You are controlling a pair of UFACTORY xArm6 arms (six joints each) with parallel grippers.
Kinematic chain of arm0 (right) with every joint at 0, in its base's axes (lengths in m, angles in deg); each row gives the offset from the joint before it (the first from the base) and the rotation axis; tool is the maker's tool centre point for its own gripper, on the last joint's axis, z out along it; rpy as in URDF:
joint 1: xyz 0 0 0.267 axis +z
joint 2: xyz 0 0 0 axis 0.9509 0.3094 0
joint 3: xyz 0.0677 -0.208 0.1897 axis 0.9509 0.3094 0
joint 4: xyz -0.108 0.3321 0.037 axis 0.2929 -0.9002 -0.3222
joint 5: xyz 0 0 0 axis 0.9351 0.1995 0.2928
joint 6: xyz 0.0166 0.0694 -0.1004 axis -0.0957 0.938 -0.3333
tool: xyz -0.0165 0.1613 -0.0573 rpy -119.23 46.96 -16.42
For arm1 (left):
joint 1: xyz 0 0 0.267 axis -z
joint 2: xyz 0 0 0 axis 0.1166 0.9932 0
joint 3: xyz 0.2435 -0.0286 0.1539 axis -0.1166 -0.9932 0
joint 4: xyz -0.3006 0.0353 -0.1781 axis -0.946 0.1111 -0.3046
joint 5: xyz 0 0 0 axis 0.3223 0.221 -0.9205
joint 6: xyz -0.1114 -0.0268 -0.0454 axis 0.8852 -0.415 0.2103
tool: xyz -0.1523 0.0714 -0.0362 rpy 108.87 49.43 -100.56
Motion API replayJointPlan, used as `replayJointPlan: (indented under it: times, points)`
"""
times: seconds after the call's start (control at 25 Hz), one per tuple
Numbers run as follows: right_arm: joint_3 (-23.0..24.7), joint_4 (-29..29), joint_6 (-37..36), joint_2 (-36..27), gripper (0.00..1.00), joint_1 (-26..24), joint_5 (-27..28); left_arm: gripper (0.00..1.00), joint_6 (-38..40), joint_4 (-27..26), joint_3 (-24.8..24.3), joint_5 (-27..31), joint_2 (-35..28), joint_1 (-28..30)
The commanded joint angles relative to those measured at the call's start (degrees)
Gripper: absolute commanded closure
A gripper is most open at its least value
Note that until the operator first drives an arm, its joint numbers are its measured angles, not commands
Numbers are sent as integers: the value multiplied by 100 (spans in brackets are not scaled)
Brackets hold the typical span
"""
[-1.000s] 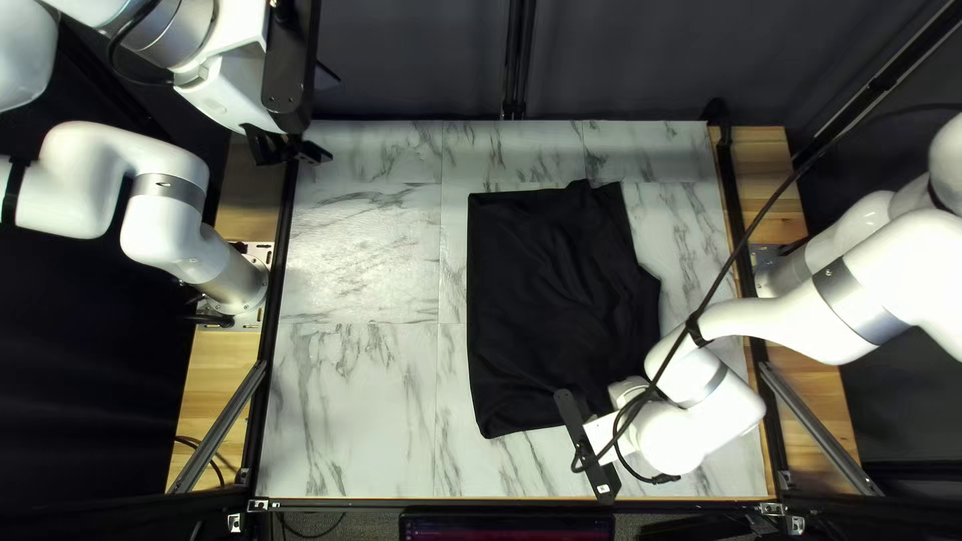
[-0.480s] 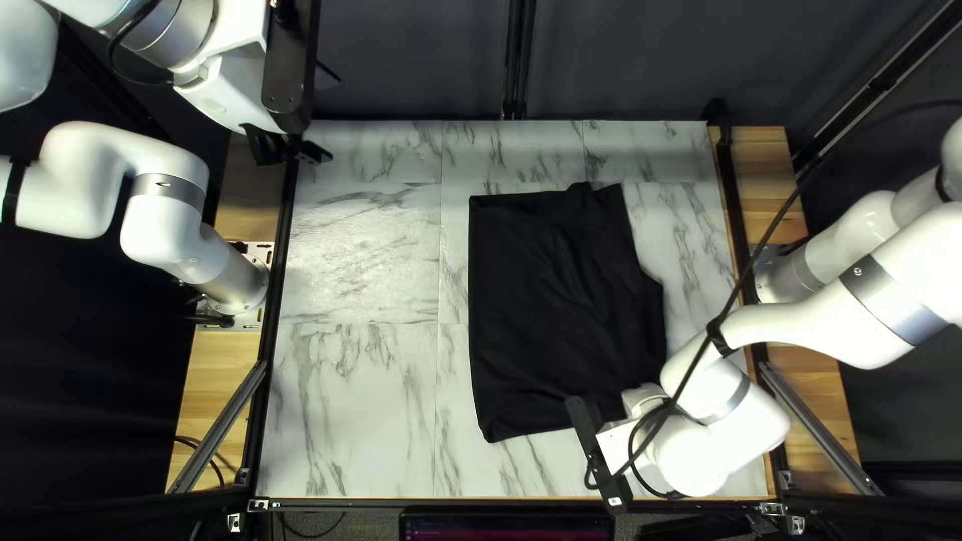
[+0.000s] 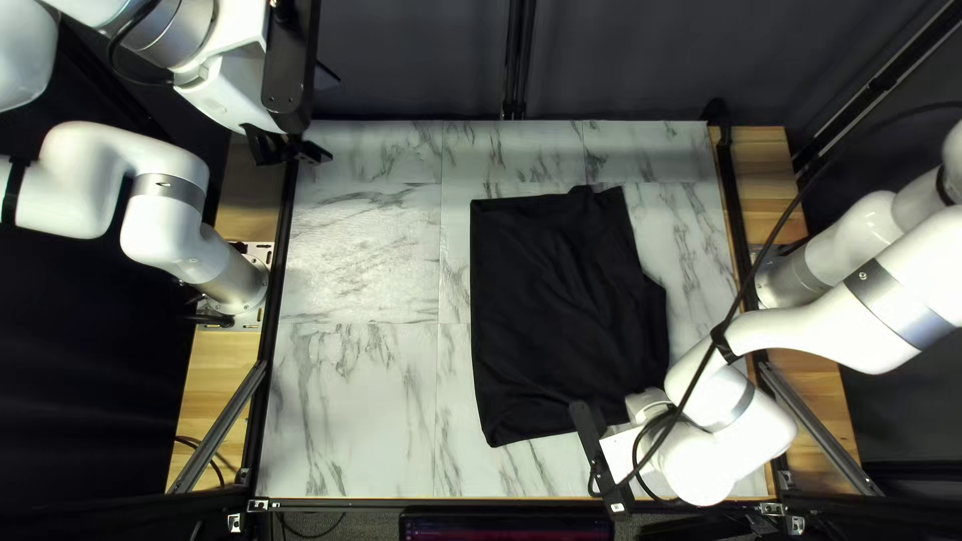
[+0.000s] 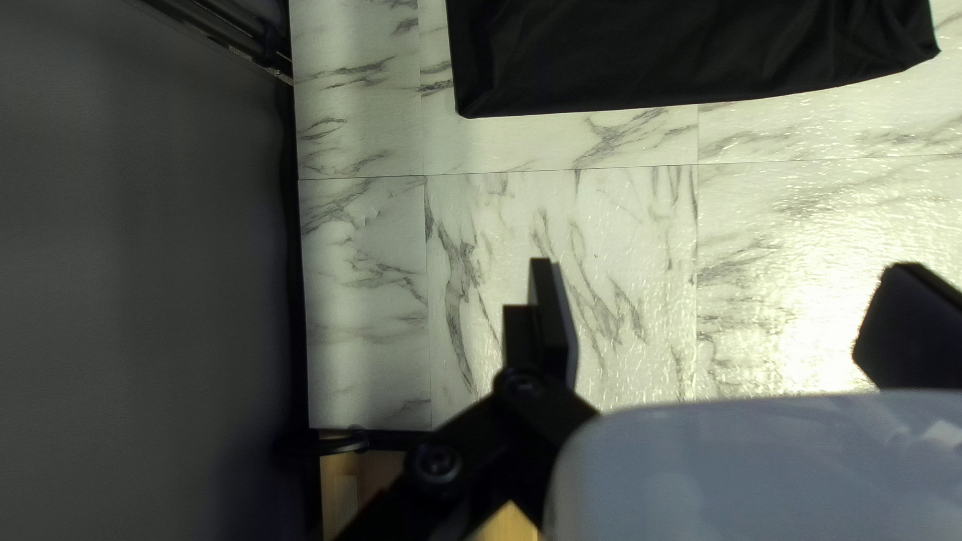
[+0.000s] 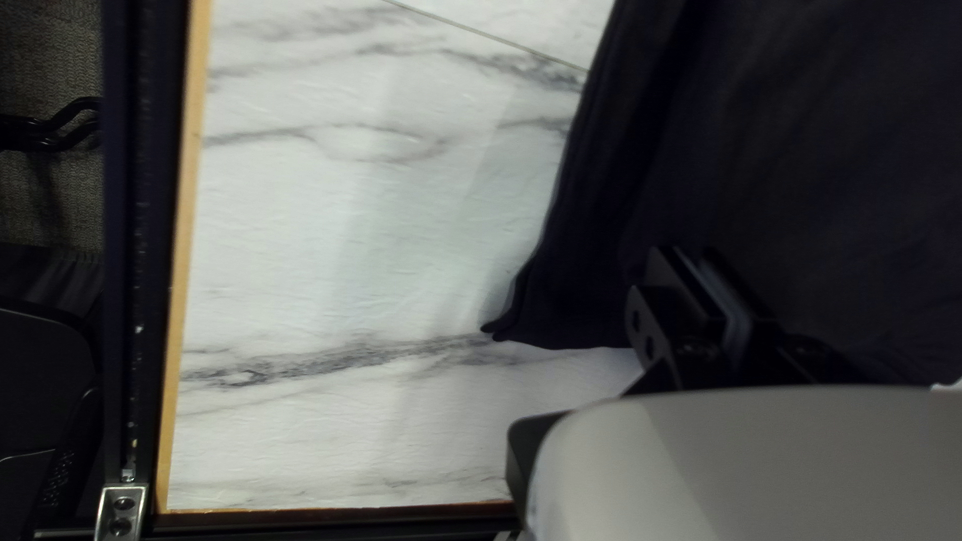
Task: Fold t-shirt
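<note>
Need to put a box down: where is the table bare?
Widest: the table between its left edge and the t-shirt. Narrower: beyond it and to its right. Crowded: near right corner, under my right arm; far left corner, by my left gripper.

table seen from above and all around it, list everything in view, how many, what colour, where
t-shirt: 1, black, on the table, right of centre in the top left view
table: 1, white with grey veins, middle
wooden boards: 2, light brown, table's left and right sides
rails: several, black, along the table's edges
diagonal bars: 2, grey, near corners
curtain: dark, behind the far edge, count unclear
screen: 1, dark, by the near edge
cables: several, black, by both arms
arms: 2, white with grey bands, one each side
left hand: 1, black, far left corner, open
right hand: 1, black, shut on the t-shirt's near part
</note>
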Motion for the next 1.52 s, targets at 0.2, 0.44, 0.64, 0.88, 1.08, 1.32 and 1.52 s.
replayJointPlan:
  times: [0.2,0.44,0.64,0.88,1.08,1.32,1.52]
  points:
    - [9,11,-1,-370,0,-70,198,0,0,0,0,0,0,0]
    - [212,28,120,-501,0,106,101,0,0,0,0,0,0,0]
    - [1075,54,-85,-1140,0,300,-500,0,0,0,0,0,0,0]
    - [1692,78,-561,-1591,0,147,-1046,0,0,0,0,0,0,0]
    - [1692,78,-561,-1591,0,147,-1046,0,0,0,0,0,0,0]
    - [1692,78,-561,-1591,0,147,-1046,0,0,0,0,0,0,0]
    - [1692,78,-561,-1591,0,147,-1046,0,0,0,0,0,0,0]
